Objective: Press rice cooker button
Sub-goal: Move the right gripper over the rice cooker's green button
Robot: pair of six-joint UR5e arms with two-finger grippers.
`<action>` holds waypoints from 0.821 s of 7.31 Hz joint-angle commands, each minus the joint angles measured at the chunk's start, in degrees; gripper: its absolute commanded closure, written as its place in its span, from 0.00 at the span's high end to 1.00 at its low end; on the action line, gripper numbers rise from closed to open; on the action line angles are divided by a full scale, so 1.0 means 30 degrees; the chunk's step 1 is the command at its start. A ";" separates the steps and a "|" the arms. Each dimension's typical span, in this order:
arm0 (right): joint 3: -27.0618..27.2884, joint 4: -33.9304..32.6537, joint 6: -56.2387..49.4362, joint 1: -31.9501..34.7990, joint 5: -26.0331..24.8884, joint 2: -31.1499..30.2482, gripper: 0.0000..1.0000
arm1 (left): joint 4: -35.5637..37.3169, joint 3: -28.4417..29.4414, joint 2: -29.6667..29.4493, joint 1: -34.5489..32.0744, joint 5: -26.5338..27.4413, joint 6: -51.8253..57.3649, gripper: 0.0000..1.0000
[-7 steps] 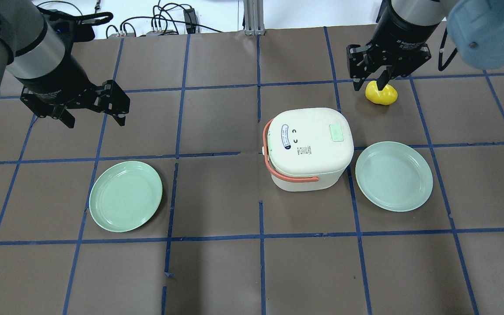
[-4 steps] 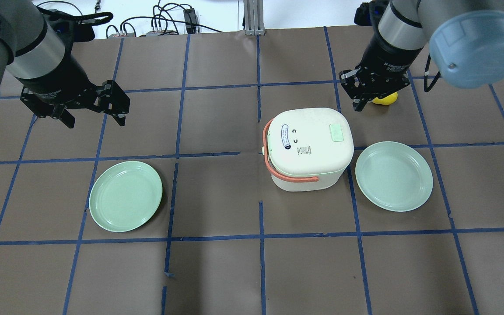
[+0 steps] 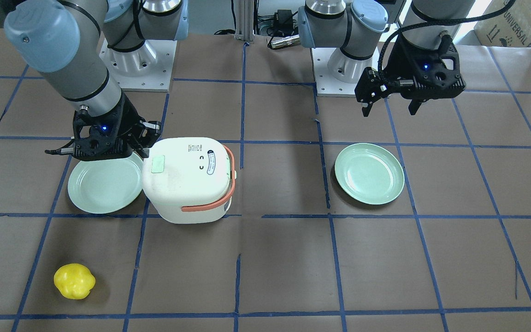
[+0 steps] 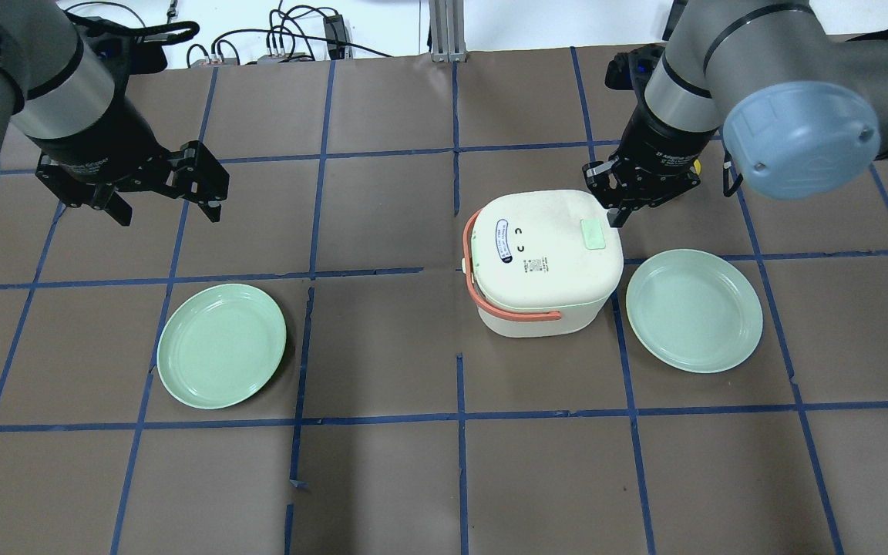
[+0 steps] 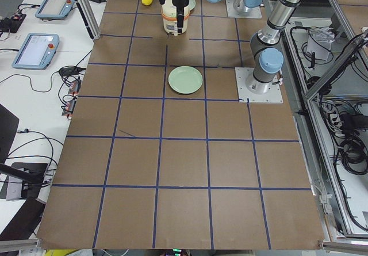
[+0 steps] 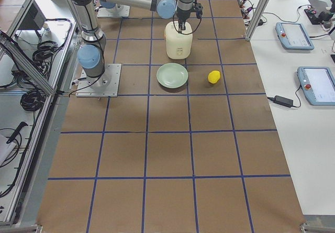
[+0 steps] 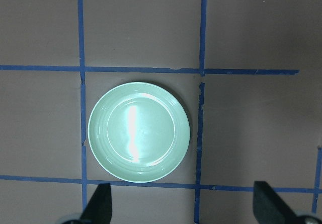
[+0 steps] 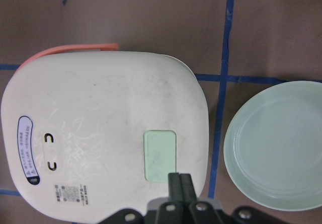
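- my right claw [image 8: 179, 177] is clenched, fingers pressed together on nothing, tips at the near edge of the button [image 8: 160, 155]; i cannot tell whether they touch it.
- the rice cooker [image 4: 544, 262] stands closed near the middle of the table [image 4: 382, 478], button toward my right side.
- a green plate [image 4: 694, 310] lies just beside the cooker on my right.
- my left claw [image 4: 166, 210] hangs released, fingers wide apart, well away, with a second plate [image 4: 220, 345] below it.
- a yellow fruit [image 3: 74, 281] lies beyond the cooker.
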 commanded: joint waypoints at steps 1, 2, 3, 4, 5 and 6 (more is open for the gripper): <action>0.0042 -0.0145 -0.0036 0.0112 0.0620 0.0269 0.06 | 0.0000 0.0000 0.0029 0.0000 0.0000 0.0000 1.00; 0.0042 -0.0407 -0.0036 0.0171 0.0625 0.0386 0.06 | 0.0000 0.0000 0.0000 0.0000 0.0000 0.0000 1.00; 0.0042 -0.0642 -0.0036 0.0172 0.0625 0.0474 0.06 | 0.0000 0.0000 0.0000 0.0000 0.0000 0.0000 1.00; 0.0013 -0.0644 -0.0210 0.0172 0.0625 0.0591 0.06 | 0.0000 0.0000 0.0000 0.0000 0.0000 0.0000 1.00; 0.0042 -0.0673 -0.0299 0.0201 0.0625 0.0679 0.06 | 0.0000 0.0000 0.0000 0.0000 0.0000 0.0000 1.00; 0.0042 -0.0702 -0.0329 0.0201 0.0625 0.0738 0.06 | -0.0029 0.0000 0.0000 0.0000 0.0000 0.0000 1.00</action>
